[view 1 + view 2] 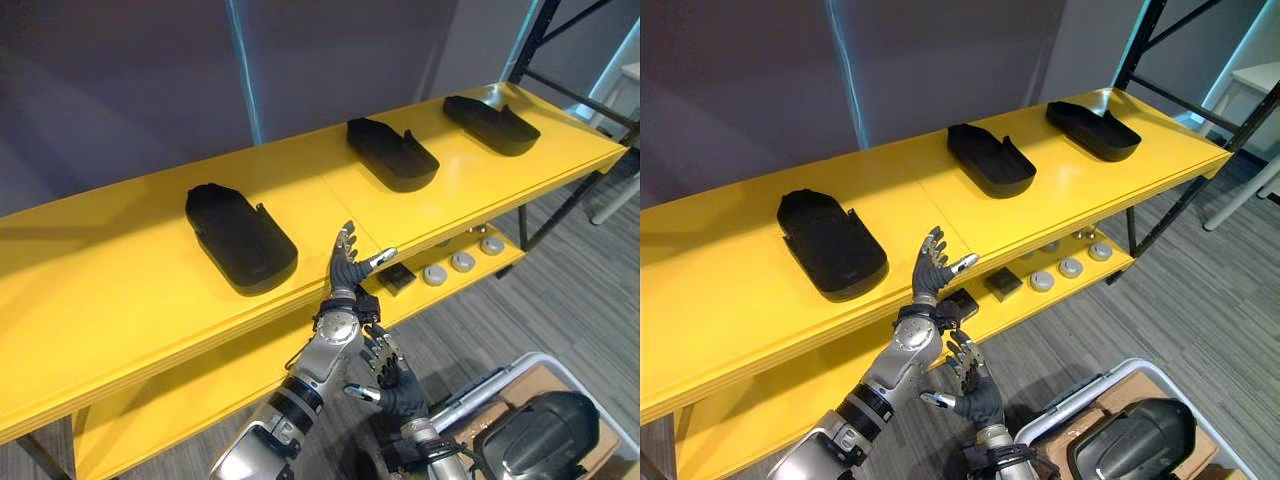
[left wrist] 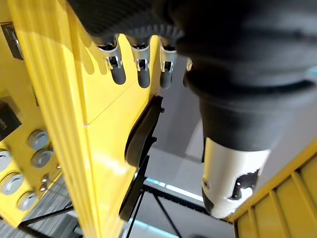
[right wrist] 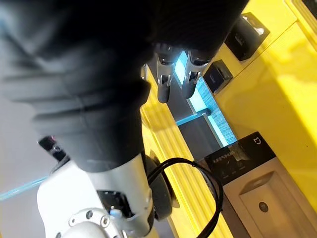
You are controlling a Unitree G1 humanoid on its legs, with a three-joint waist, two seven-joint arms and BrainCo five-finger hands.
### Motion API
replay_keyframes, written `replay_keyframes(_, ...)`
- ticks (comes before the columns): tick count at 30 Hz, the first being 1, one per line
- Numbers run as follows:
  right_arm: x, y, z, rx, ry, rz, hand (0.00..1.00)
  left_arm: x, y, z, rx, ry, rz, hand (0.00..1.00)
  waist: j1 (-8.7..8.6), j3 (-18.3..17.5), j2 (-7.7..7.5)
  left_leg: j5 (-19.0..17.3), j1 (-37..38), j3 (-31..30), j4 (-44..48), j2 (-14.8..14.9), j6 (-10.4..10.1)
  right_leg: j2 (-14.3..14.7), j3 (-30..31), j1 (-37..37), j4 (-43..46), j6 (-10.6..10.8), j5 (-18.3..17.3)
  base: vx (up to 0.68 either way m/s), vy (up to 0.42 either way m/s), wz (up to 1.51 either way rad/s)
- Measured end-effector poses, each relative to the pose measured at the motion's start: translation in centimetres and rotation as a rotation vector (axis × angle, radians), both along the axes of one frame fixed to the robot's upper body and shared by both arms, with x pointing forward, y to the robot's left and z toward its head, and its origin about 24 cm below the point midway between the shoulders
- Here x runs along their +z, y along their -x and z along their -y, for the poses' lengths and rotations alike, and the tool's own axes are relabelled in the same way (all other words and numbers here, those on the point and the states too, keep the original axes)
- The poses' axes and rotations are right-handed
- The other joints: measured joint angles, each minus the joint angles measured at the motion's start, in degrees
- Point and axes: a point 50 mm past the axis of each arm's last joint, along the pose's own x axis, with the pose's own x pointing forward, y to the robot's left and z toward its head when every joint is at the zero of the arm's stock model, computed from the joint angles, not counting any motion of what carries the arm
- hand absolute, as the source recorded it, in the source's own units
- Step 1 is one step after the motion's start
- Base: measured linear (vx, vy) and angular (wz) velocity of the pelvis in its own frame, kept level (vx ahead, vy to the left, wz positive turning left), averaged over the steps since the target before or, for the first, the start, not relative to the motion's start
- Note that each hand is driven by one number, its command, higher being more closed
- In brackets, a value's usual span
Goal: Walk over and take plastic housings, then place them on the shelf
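Three black plastic housings lie hollow side up along the top yellow shelf (image 1: 120, 290): one at the left (image 1: 240, 238), one in the middle (image 1: 392, 153) and one at the far right (image 1: 490, 123). My left hand (image 1: 347, 268) is raised at the shelf's front edge, just right of the left housing, open with its fingers (image 2: 141, 64) spread and holding nothing. Past them, the left wrist view shows a housing (image 2: 141, 134) edge-on. My right hand (image 1: 393, 380) hangs lower, in front of the lower shelf, open and empty. Another dark housing (image 1: 540, 435) sits in a bin at the lower right.
The lower yellow shelf carries a small black block (image 1: 398, 278) and several round silver pieces (image 1: 462, 262). A white-rimmed bin (image 1: 500, 380) stands on the grey floor at the lower right. A black rack frame (image 1: 560, 30) rises at the shelf's right end.
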Motion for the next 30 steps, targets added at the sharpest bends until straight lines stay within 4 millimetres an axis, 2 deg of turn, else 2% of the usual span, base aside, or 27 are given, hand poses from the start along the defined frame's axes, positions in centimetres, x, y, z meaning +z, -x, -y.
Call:
replay_keyframes(16, -1.0, 0.9, -1.4, 0.085, 0.018, -0.031, 0.0, 0.7, -1.4, -4.9, 0.375, 0.054, -0.021, 0.0, -0.38, 0.52, -0.93, 0.0, -0.01, 0.06, -0.01, 0.06, 0.0, 0.1, 0.18, -0.1, -0.02, -0.26, 0.19, 0.0, 0.0, 0.0)
replay_keyframes(26, -1.2, 1.2, -1.8, 0.111, 0.016, -0.036, 0.0, 0.3, -1.6, -6.9, 0.458, 0.097, -0.051, 0.0, 0.05, 0.48, -1.2, 0.01, 0.0, -0.36, -0.01, 0.11, 0.01, 0.12, -0.17, 0.15, -0.02, -0.28, 0.21, 0.0, 0.0, 0.01)
replay_keyframes(30, -1.9, 1.3, -1.8, 0.12, 0.026, -0.06, 0.0, 0.0, -1.7, -7.6, 0.478, 0.101, -0.05, 0.0, 0.21, 0.31, -1.46, 0.03, 0.02, -0.56, -0.01, 0.15, 0.02, 0.14, -0.38, 0.3, -0.02, -0.28, 0.21, 0.0, 0.0, 0.0)
